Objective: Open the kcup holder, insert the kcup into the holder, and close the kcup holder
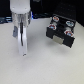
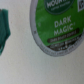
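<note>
kcup [image 2: 59, 25] lid cropped; claw [image 1: 21, 50] perhaps open.

pale round table [image 1: 45, 67] under everything; dark backdrop [image 1: 45, 7] behind; teal object [image 2: 4, 27] at wrist-view edge

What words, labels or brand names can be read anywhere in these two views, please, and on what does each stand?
"DARK MAGIC": white letters on the green lid of the kcup, wrist view.
Lettering along the lid's upper edge: cut off and blurred, not readable.
Small print under "DARK MAGIC": too small to read.
The kcup holder, exterior view: only light marks on its front, no legible text.
</note>
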Controlling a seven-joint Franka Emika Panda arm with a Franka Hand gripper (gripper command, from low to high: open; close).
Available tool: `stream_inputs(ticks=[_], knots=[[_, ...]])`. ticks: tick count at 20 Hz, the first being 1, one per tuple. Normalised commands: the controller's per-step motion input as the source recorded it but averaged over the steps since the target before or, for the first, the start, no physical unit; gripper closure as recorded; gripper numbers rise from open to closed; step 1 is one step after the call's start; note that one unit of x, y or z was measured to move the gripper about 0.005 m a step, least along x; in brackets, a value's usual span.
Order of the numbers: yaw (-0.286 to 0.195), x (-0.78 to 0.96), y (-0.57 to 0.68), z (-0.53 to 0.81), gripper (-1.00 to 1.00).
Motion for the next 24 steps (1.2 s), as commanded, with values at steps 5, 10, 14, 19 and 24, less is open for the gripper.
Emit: stream_inputs(ticks=[5,10,14,19,24], knots=[[-0.02,-0.23,0.0,-0.12,-1.0],[-0.065,-0.16,-0.03,-0.17,-1.0],[-0.025,-0.14,0.0,-0.08,-1.0],[-0.14,-0.01,-0.03,-0.07,1.0],[-0.061,-0.01,-0.01,0.0,1.0]])
